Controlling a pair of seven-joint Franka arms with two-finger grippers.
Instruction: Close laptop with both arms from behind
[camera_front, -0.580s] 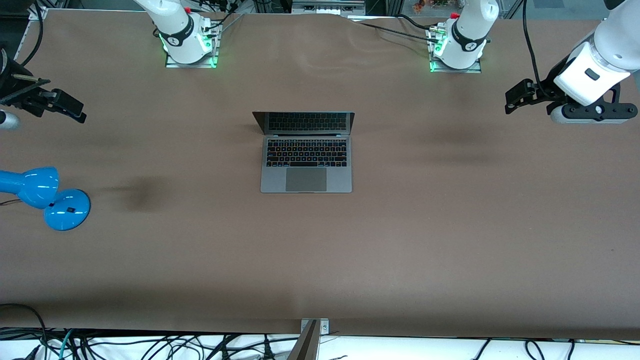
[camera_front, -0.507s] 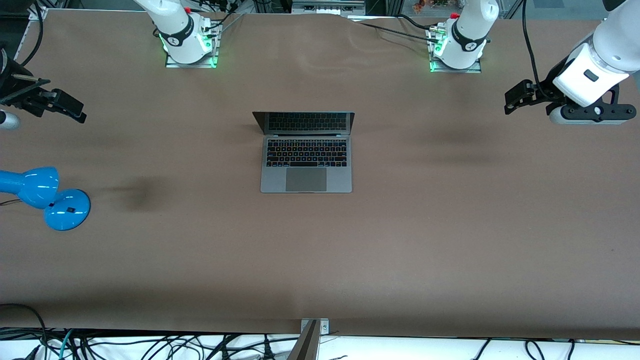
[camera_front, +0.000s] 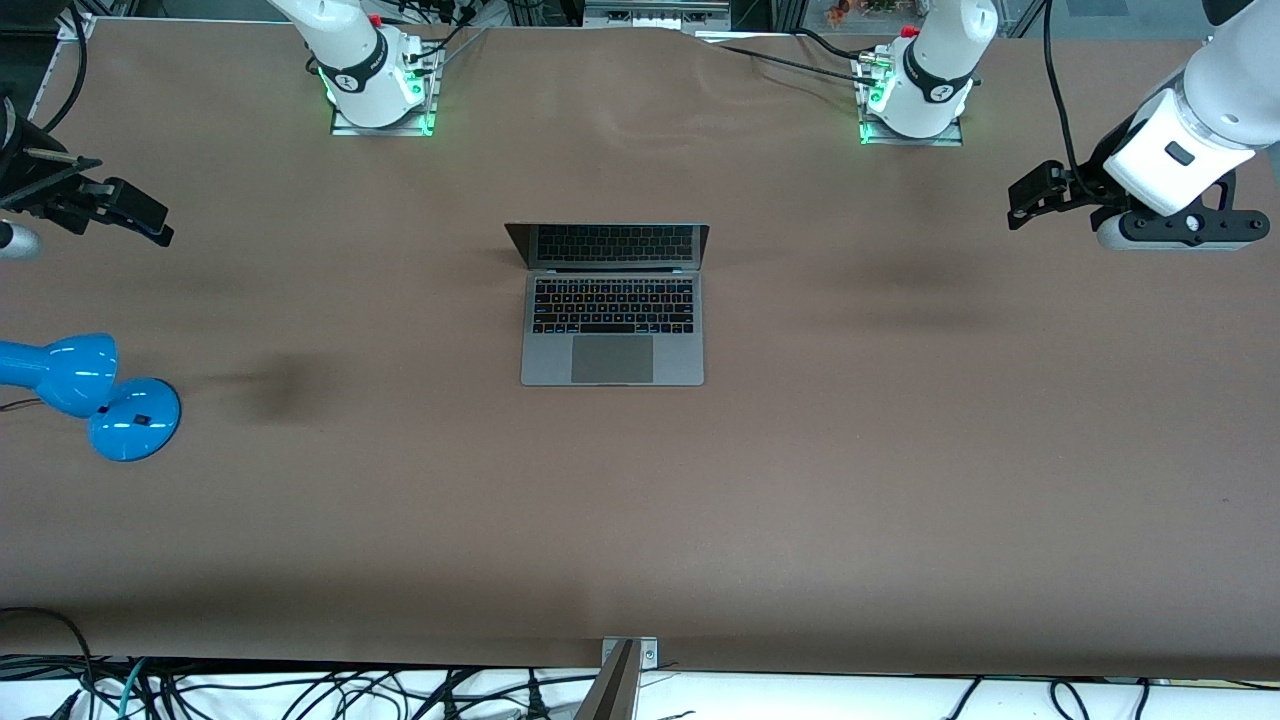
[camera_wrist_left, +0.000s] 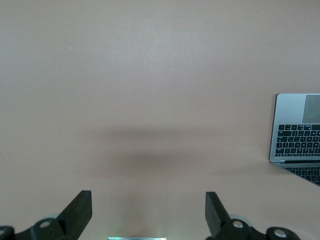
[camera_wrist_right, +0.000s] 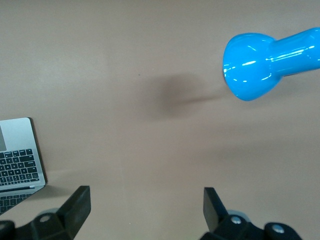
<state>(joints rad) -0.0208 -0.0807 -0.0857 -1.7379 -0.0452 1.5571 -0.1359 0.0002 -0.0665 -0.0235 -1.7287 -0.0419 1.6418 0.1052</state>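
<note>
The space-grey laptop (camera_front: 612, 310) lies open in the middle of the table, its screen upright on the side toward the robots' bases. It shows at the edge of the left wrist view (camera_wrist_left: 297, 131) and of the right wrist view (camera_wrist_right: 19, 155). My left gripper (camera_front: 1028, 196) hangs open and empty over the table at the left arm's end, well apart from the laptop; it also shows in the left wrist view (camera_wrist_left: 148, 210). My right gripper (camera_front: 148, 220) hangs open and empty at the right arm's end; it also shows in the right wrist view (camera_wrist_right: 146, 205).
A blue desk lamp (camera_front: 95, 395) lies on the table at the right arm's end, nearer the front camera than the right gripper; it also shows in the right wrist view (camera_wrist_right: 255, 65). The brown table (camera_front: 640, 520) surrounds the laptop. Cables hang along the table's front edge.
The left arm's wrist has barely moved. The laptop, the lamp and the right arm have not moved.
</note>
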